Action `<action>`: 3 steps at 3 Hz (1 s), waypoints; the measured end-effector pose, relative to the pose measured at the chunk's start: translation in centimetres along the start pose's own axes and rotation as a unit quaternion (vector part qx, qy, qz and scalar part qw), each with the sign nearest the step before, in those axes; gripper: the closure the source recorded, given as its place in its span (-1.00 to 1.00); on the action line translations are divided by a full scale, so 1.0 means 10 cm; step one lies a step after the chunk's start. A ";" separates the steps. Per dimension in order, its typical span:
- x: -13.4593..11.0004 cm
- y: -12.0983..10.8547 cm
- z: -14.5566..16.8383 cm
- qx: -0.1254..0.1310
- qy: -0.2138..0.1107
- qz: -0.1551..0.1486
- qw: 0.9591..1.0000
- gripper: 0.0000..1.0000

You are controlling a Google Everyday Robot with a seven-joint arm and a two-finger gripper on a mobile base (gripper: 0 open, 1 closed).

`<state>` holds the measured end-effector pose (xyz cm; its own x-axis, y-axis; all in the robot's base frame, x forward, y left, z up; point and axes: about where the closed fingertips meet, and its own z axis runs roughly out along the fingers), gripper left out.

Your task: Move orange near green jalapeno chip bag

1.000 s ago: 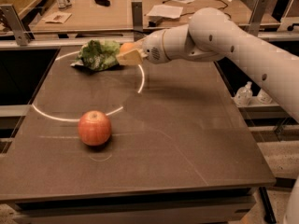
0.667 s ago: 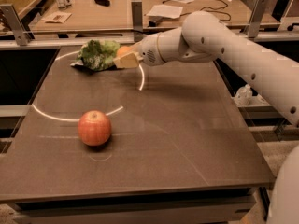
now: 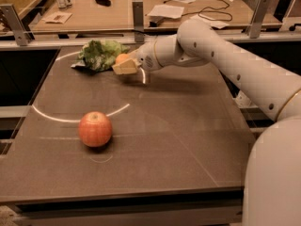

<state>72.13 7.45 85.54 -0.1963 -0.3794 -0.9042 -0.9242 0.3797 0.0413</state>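
The small orange point(image 3: 121, 58) sits in my gripper point(image 3: 125, 66) at the far left part of the table, and only its top shows above the tan fingers point(image 3: 126, 68). The gripper is opening around it, low over the table. The crumpled green jalapeno chip bag point(image 3: 99, 54) lies right beside the orange, to its left, nearly touching. My white arm point(image 3: 211, 51) reaches in from the right.
A larger red-orange apple point(image 3: 95, 129) stands at the front left of the dark table point(image 3: 178, 140). White curved lines mark the table top. A wooden bench point(image 3: 117, 13) with papers, cables and metal posts lies behind the table.
My gripper with the orange has moved down and a little left, lower beside the chip bag. The apple and the bag have not moved.
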 end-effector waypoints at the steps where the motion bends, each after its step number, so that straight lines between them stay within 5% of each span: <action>1: 0.07 0.00 0.09 -0.032 0.005 0.003 0.999 0.21; 3: 0.27 -0.02 -0.01 -0.056 0.022 0.009 0.998 -0.72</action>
<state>71.74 6.26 83.16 -0.2249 -0.4103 -0.8838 -0.9509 0.2902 0.1072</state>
